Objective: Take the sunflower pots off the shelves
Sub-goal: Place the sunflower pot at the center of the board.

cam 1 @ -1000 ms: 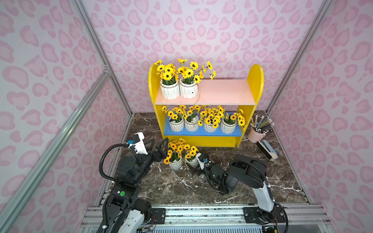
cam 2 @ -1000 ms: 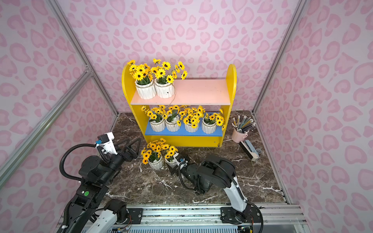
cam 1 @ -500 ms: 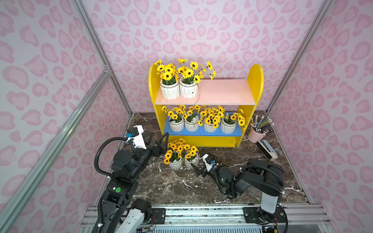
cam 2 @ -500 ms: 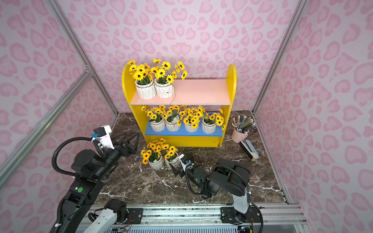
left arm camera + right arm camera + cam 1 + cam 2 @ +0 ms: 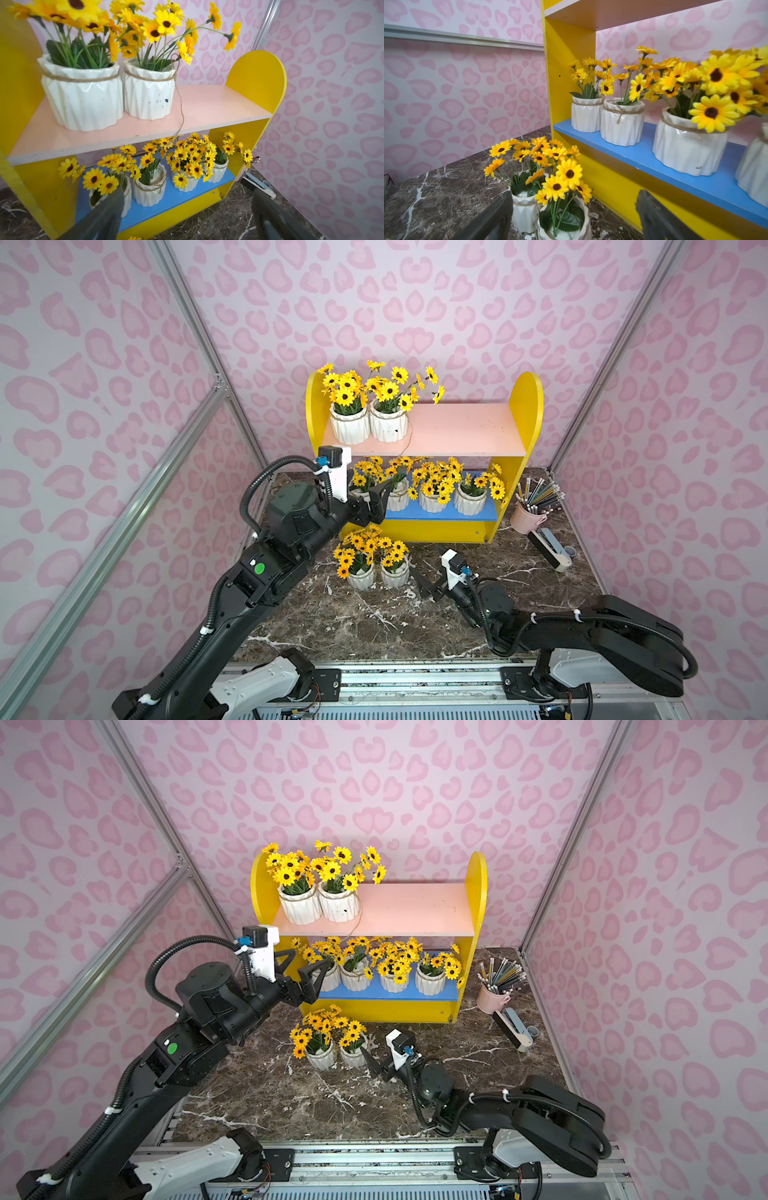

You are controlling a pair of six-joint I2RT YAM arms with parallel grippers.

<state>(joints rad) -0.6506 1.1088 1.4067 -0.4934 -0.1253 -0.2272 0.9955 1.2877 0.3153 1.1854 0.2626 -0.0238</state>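
Observation:
The yellow shelves (image 5: 525,406) (image 5: 476,886) stand at the back. Two sunflower pots (image 5: 350,427) (image 5: 388,427) sit at the left of the pink upper board (image 5: 207,108). Several more (image 5: 432,502) (image 5: 622,124) line the blue lower board (image 5: 187,193). Another two (image 5: 360,576) (image 5: 395,574) stand on the table in front. My left gripper (image 5: 374,502) (image 5: 188,194) is open and empty, level with the lower board's left end, partly hiding the leftmost pot. My right gripper (image 5: 428,570) (image 5: 574,194) is open, low, just right of the table pots.
A pink cup of pencils (image 5: 524,519) and a black-and-white stapler-like tool (image 5: 548,549) sit right of the shelves. A loose twine strand (image 5: 181,116) hangs off the upper board. Pink walls close in on three sides, and a metal rail (image 5: 415,676) runs along the front.
My left gripper has risen and moved right, from beside the table pots to the lower board's left end. My right arm has drawn back from the table pots.

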